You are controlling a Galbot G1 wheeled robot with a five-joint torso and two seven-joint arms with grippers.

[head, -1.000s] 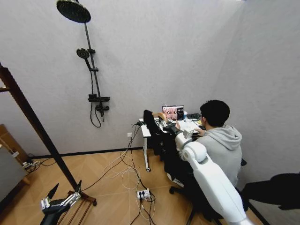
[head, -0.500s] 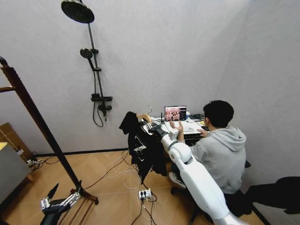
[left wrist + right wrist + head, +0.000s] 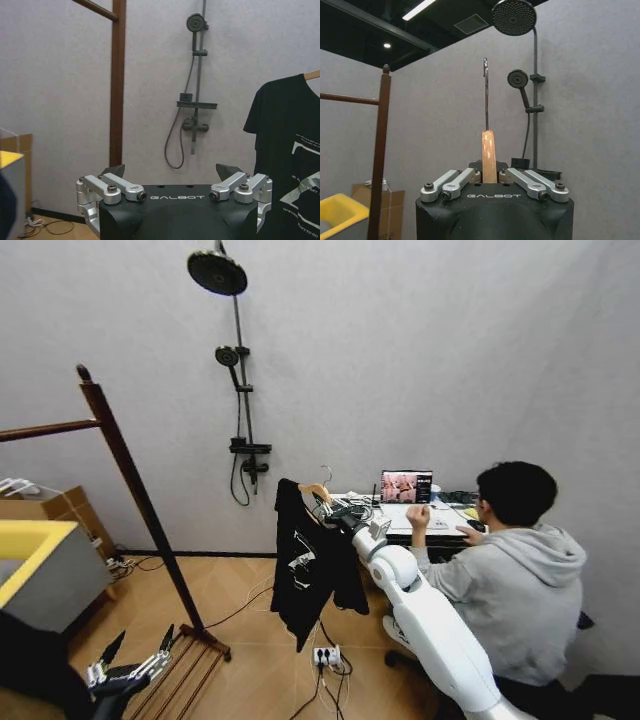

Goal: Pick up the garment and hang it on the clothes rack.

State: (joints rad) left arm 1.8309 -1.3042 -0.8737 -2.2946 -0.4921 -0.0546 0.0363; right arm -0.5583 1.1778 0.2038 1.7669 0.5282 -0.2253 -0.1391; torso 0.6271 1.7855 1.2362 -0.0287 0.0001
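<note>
A: Where is the garment [image 3: 315, 570] seen?

B: It is seen hanging in the air on a wooden hanger [image 3: 316, 490], held out at the end of the right arm, in front of the grey wall; its white printed marks are turned toward the head camera; its hem is carried clear of the floor; in the left wrist view it [image 3: 290, 155] is seen at the edge of the picture, well apart from the rack post.

A: How is the right claw [image 3: 490, 175] set?

B: It is closed narrowly on the hanger's wooden neck [image 3: 488, 156]; the metal hook [image 3: 485, 92] is seen standing upright above the fingers; in the head view the claw [image 3: 335, 510] is found just beside the garment's shoulder.

A: And the left claw [image 3: 172, 172]?

B: It is held well above the floor, with its fingers spread wide and nothing between them; in the head view it [image 3: 135, 645] is seen just beside the rack's slatted base.

A: Where is the rack [image 3: 135, 505] placed?

B: It is stood on the robot's left, well apart from the garment; one post with a ball finial and part of the rail are shown; nothing is seen hung on the visible part of the rail.

A: What lies behind?

B: A shower fitting [image 3: 240, 380] is mounted on the wall; a surface [image 3: 400, 515] with a laptop [image 3: 407, 486] is seen behind the right arm; a grey and yellow armchair [image 3: 35, 565] is seen at the left edge.
</note>
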